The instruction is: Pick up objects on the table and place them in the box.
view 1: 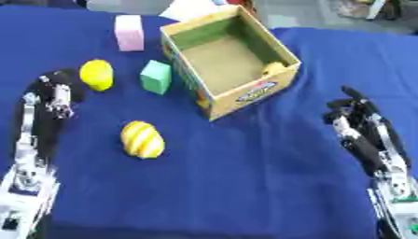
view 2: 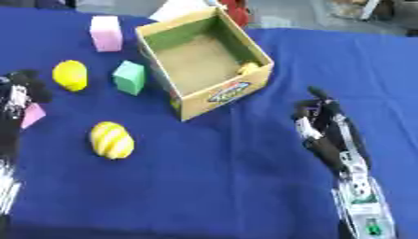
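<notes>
Box (view 1: 229, 60) sits open-topped at upper centre of the frame on the blue-covered counter (view 1: 245, 177), turned corner-on; one small yellow item (view 1: 274, 68) already lies against its right inner wall. Still outside, all to its left: pink block (view 1: 129, 32) upper left, green cube (view 1: 156, 77) just beside the box, yellow round piece (view 1: 96, 74), striped yellow piece (view 1: 142, 139) lower down, and a pink piece (view 2: 32, 115) at the left edge. Left hand (view 1: 55, 95) is near the pink piece, probably staged for it; cannot tell its finger state. Right hand (view 2: 323, 122) idles at right, fingers relaxed, holding nothing.
</notes>
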{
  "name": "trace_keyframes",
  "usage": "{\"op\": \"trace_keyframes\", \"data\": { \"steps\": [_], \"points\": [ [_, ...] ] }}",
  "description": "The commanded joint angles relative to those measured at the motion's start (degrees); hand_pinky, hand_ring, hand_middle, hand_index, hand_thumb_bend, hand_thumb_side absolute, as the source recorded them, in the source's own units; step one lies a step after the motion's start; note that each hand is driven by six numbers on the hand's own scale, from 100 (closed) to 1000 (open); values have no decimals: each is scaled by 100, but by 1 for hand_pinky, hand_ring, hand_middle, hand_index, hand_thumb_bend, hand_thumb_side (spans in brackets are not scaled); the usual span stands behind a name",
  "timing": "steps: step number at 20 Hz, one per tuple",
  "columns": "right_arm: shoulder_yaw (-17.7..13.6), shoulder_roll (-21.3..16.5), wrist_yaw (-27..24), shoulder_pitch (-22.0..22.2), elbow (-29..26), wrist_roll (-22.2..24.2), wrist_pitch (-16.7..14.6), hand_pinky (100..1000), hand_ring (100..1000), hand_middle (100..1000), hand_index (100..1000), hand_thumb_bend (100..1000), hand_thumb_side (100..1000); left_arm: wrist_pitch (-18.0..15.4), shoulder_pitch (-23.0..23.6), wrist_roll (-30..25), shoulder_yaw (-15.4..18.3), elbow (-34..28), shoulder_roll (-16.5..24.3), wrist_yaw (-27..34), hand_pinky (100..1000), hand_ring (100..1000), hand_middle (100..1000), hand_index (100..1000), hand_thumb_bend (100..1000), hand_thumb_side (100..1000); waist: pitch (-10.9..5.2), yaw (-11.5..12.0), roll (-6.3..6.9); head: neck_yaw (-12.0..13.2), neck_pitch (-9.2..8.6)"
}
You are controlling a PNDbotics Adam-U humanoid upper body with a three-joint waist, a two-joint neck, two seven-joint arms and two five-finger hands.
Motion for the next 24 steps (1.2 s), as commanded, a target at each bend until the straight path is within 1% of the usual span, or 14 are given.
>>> {"op": "trace_keyframes", "data": {
  "steps": [1, 4, 6, 8, 9, 12, 15, 16, 17, 19, 20, 21, 24],
  "points": [
    [-35, -71, 22, -19, -42, 1, -1, 648, 619, 660, 926, 100, 428, 46, -139, 6, 111, -166, 399, -145, 598, 569, 549, 727, 100, 621, -189, 14, 120, -29, 2],
    [-46, -93, 26, 6, -28, -10, 4, 648, 619, 660, 926, 100, 429, 156, -273, -64, 180, -231, 915, -349, 605, 574, 555, 736, 100, 555, -210, 32, 146, -57, 20],
    [-49, -114, 31, 22, -20, -13, 6, 648, 619, 660, 926, 100, 431, 249, -376, -155, 200, -275, 1390, -523, 612, 578, 561, 744, 100, 512, -225, 43, 177, -70, 27],
    [-49, -129, 36, 34, -15, -12, 9, 648, 619, 660, 926, 100, 432, 345, -476, -295, 187, -302, 1834, -698, 618, 582, 567, 751, 100, 491, -237, 50, 203, -84, 34],
    [-48, -137, 39, 40, -12, -10, 11, 648, 619, 660, 926, 100, 433, 385, -523, -391, 167, -303, 2061, -790, 628, 590, 578, 763, 100, 449, -244, 52, 219, -93, 37],
    [-46, -162, 44, 55, -7, -1, 13, 649, 619, 660, 926, 100, 433, 501, -667, -775, 91, -218, 2695, -1100, 657, 614, 606, 792, 100, 377, -258, 50, 250, -108, 47],
    [-51, -193, 49, 75, 4, -2, 19, 649, 619, 660, 926, 100, 432, 569, -811, -1300, -20, -56, 3234, -1466, 693, 644, 639, 824, 100, 344, -268, 38, 280, -117, 72],
    [-50, -200, 51, 80, 6, 0, 20, 649, 619, 661, 926, 100, 433, 573, -866, -1481, -59, 8, 3380, -1593, 695, 649, 647, 829, 100, 338, -271, 35, 288, -122, 78],
    [-47, -206, 53, 82, 8, 5, 19, 649, 619, 661, 926, 100, 433, 600, -924, -1672, -112, 99, 3522, -1693, 716, 675, 679, 847, 100, 333, -275, 31, 297, -127, 83],
    [-43, -216, 58, 86, 13, 14, 20, 649, 620, 661, 926, 100, 433, 645, -1047, -2075, -227, 290, 3768, -1840, 735, 697, 708, 865, 100, 335, -282, 20, 310, -132, 91],
    [-42, -222, 60, 89, 15, 17, 21, 649, 619, 661, 926, 100, 433, 663, -1106, -2306, -289, 391, 3873, -1909, 746, 709, 726, 877, 122, 348, -285, 13, 316, -134, 98],
    [-42, -229, 62, 94, 19, 19, 22, 649, 619, 661, 926, 100, 434, 672, -1157, -2561, -353, 491, 3961, -1976, 763, 731, 751, 892, 167, 376, -289, 8, 323, -135, 104],
    [-38, -242, 65, 107, 32, 24, 24, 649, 619, 661, 926, 100, 435, 700, -1329, -3304, -482, 808, 4120, -2207, 785, 755, 781, 906, 242, 410, -299, 7, 337, -149, 115]
  ]
}}
